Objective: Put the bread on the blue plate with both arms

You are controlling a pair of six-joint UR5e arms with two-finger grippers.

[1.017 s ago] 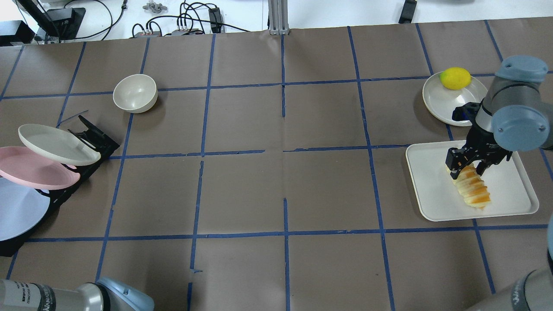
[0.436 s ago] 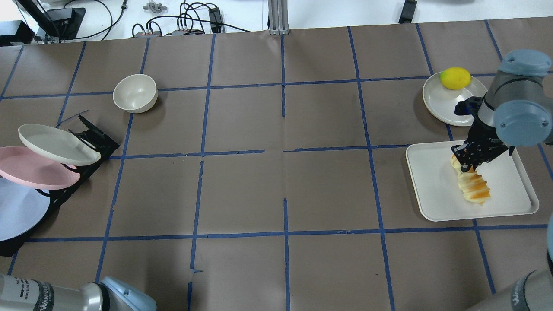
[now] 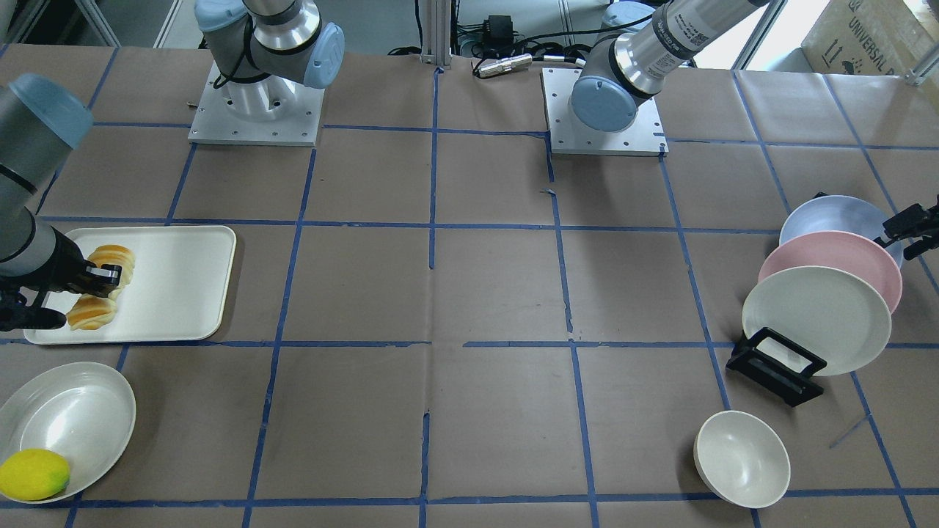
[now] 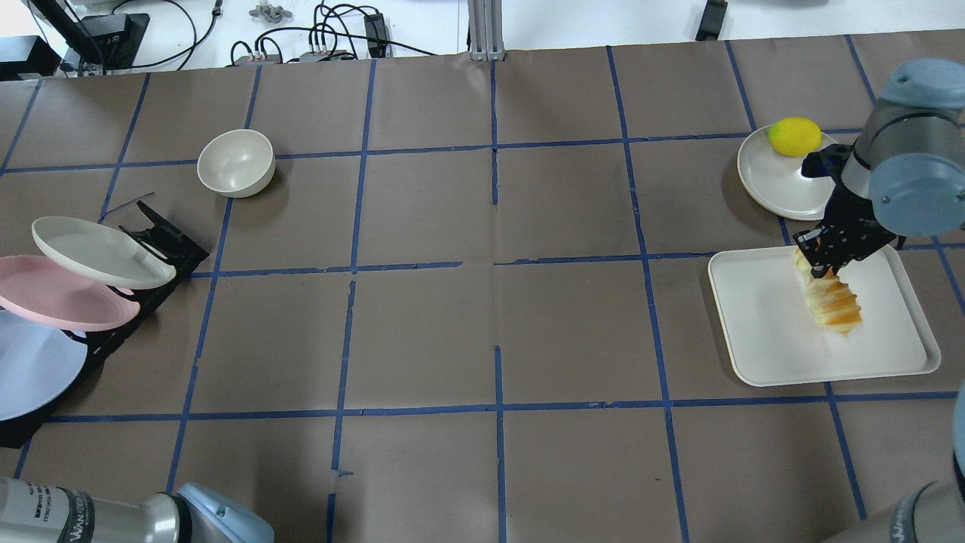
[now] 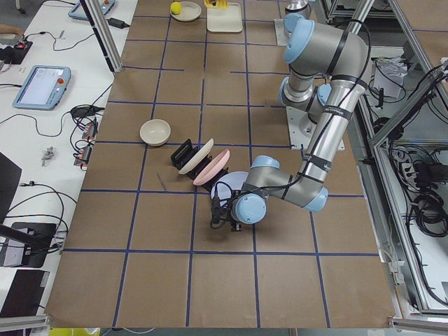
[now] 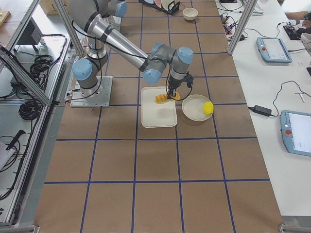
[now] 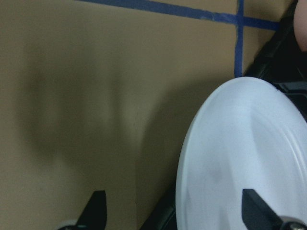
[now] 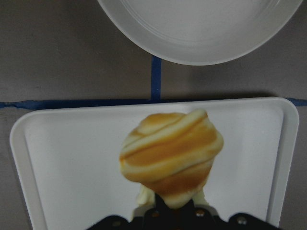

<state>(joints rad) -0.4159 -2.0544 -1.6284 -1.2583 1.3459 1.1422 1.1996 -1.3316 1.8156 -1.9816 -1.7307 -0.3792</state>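
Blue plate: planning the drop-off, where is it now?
In the overhead view the blue plate leans in the black rack at the left edge, beside the pink plate.

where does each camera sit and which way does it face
Front-facing: across the table, facing both arm bases; right gripper holds bread.
Overhead: from behind, looking down; right arm over tray.
Exterior left: table's end, left arm near.
Exterior right: opposite end, right arm near.
Left wrist: down at blue plate; left gripper open.
Right wrist: down at bread, tray.
Overhead, right wrist share bread, tray.

A cardboard box (image 3: 869,33) past the table's corner reads "UNIVERSAL".
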